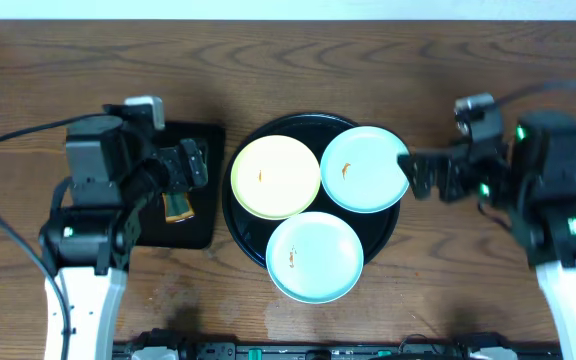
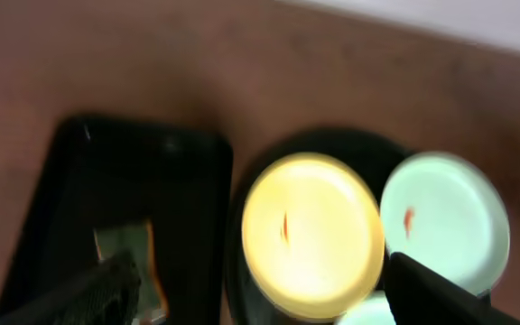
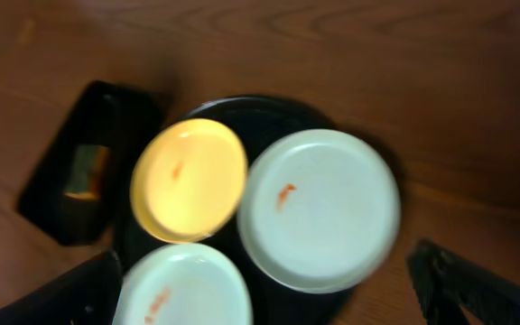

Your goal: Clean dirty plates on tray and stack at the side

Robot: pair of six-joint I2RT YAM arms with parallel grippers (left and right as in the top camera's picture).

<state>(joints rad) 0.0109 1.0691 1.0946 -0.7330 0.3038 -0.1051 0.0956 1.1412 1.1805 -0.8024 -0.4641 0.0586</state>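
The round black tray (image 1: 386, 222) sits mid-table and holds all three plates. The pale yellow plate (image 1: 275, 177) is at its left, with a small orange smear. One mint-green plate (image 1: 364, 168) is at the upper right and the other mint-green plate (image 1: 314, 256) is at the front; both have orange smears. My left gripper (image 1: 190, 165) is open and empty over the rectangular tray, left of the yellow plate (image 2: 312, 236). My right gripper (image 1: 420, 175) is open and empty just right of the upper mint plate (image 3: 319, 209), well above the table and not touching it.
A smaller rectangular black tray (image 1: 196, 140) lies left of the round tray and holds a yellow-green sponge (image 1: 177, 207). The sponge also shows in the left wrist view (image 2: 129, 253). Cables run at both sides. The table is brown wood (image 1: 468, 60).
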